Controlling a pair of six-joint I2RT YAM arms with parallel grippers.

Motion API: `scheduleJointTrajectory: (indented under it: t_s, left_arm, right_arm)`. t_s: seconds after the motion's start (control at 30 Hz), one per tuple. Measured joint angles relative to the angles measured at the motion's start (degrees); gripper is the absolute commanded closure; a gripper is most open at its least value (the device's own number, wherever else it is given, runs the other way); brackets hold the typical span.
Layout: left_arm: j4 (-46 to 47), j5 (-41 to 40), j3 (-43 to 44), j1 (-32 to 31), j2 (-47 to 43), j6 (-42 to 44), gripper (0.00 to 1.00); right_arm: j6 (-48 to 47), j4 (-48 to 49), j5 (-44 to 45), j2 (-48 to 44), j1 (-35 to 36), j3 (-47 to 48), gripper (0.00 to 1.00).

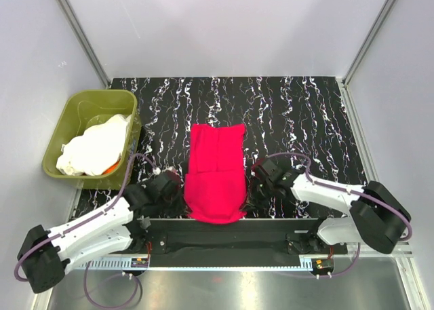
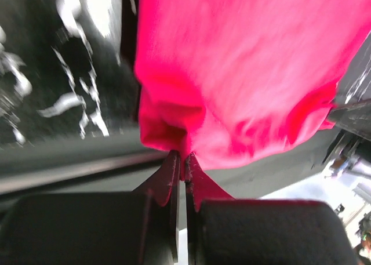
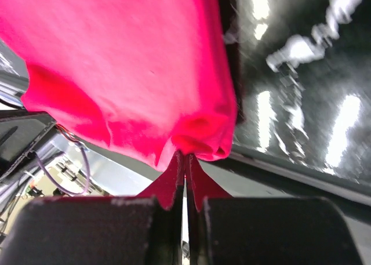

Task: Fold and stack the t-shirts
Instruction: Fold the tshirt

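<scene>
A crimson-red t-shirt [image 1: 215,171], folded into a long narrow strip, lies in the middle of the black marbled table, and its near end hangs over the front edge. My left gripper [image 1: 182,192] is shut on the near left corner of the red t-shirt [image 2: 249,73], with cloth pinched between the tips of the left gripper [image 2: 184,160]. My right gripper [image 1: 249,186] is shut on the near right corner of the red t-shirt [image 3: 116,62], which bunches at the tips of the right gripper [image 3: 186,158]. White t-shirts [image 1: 95,147] lie crumpled in the tub.
An olive-green plastic tub [image 1: 81,101] stands at the table's left edge, partly over the side. The black table [image 1: 305,120] with white veins stretches behind and to the right of the shirt. Grey walls close in the cell on three sides.
</scene>
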Motion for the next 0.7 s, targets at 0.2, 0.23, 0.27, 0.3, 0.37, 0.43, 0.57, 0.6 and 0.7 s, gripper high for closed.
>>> scheduleJointTrajectory:
  t_s: [0.2,0.23,0.27,0.3,0.37,0.43,0.57,0.6,0.7]
  left_arm:
    - [-0.57,1.92,7.28,8.68,6.34,7.23,1.0]
    - [-0.52,2.32,8.55,9.75,7.45,8.37,1.0]
    - [-0.55,2.62,9.75,10.69,8.72,9.42,1.0]
    - [-0.48,2.84,10.84,11.54,9.92,10.29,1.0]
    - [-0.24,3.58,13.31,13.46,12.48,12.15,1.0]
    - [-0.22,4.35,15.69,15.58,14.71,13.86,1.0]
    - [0.13,5.62,20.15,20.52,18.05,16.85,1.0]
    - [0.13,6.03,21.27,21.92,18.78,17.53,1.0]
    - [0.31,7.17,24.44,25.2,21.16,19.45,1.0]
  right_arm:
    - [-3.21,-0.59,-2.14,3.74,-5.29,4.48,1.0]
    - [-3.72,-0.85,-2.67,4.0,-6.6,5.05,1.0]
    - [-4.59,-1.31,-3.1,4.35,-8.35,5.81,1.0]
    - [-5.57,-1.81,-3.52,4.83,-9.88,6.73,1.0]
    - [-7.5,-3.17,-4.66,6.38,-12.52,9.38,1.0]
    - [-9.27,-4.31,-5.73,8.26,-14.19,12.37,1.0]
    - [-12.87,-5.88,-7.96,12.96,-16.48,18.99,1.0]
    - [-13.64,-6.25,-8.39,13.99,-16.85,20.41,1.0]
    - [-15.5,-7.39,-9.64,16.79,-18.12,24.35,1.0]
